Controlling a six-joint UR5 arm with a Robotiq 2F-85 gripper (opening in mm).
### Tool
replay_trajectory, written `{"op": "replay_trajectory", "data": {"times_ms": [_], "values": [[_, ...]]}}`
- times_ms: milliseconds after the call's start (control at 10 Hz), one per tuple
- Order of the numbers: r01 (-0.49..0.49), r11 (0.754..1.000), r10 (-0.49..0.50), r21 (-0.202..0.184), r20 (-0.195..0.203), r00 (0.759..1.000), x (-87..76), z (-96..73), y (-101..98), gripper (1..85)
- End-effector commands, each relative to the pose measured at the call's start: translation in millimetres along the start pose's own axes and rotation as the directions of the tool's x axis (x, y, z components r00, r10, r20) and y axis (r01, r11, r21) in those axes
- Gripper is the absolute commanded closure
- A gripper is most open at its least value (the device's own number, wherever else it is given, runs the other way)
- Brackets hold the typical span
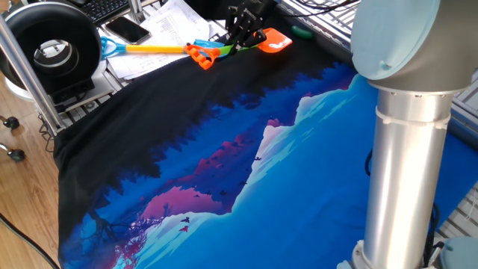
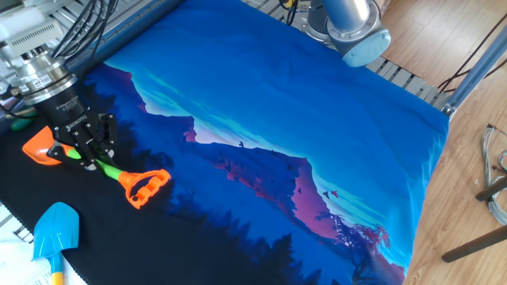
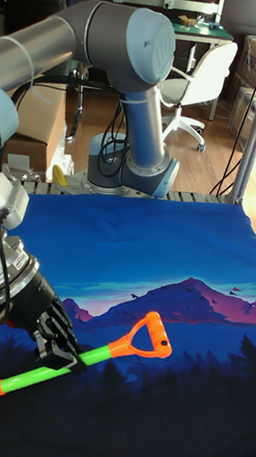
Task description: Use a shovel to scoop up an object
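The gripper [image 2: 81,150] is closed on the lime-green shaft of the shovel [image 2: 103,165], between the orange blade and the orange D-shaped handle, and it holds the tool near one corner of the tabletop, over the dark band of the printed cloth [image 2: 301,119]. The object [image 1: 302,31], a small dark green piece, lies just past the blade tip at the edge of the cloth; in the other fixed view it shows only as a green spot [image 2: 19,124] beside the blade. To do the step well, I think the blade must stay low and almost flat on the cloth, so that its front lip slides under the piece and does not push it away. The push should go straight along the shaft, slowly, because the piece is small and may roll off the edge. Whether the blade touches the cloth now, I cannot tell. A blue shovel [image 2: 54,233] with a yellow shaft lies near the same edge, behind the handle, and should not disturb the push. Papers [image 1: 160,30], a phone [image 1: 127,30] and a black round device [image 1: 52,45] stand beyond the cloth, apart from the work.
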State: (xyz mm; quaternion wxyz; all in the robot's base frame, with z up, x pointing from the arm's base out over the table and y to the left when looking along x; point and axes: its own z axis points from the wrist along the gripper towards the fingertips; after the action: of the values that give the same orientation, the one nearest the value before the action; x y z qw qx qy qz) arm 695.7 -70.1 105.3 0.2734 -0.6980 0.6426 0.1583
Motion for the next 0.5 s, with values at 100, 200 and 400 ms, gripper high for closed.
{"op": "replay_trajectory", "data": {"times_ms": [100,200,400], "values": [[-0.001,1.000,0.001,0.012,0.015,1.000,9.1,-4.6,4.6,73.3],[-0.004,1.000,0.004,0.011,0.015,1.000,11.7,-5.0,6.5,73.3],[-0.008,1.000,0.007,0.013,0.016,1.000,12.9,-5.4,7.0,73.3]]}}
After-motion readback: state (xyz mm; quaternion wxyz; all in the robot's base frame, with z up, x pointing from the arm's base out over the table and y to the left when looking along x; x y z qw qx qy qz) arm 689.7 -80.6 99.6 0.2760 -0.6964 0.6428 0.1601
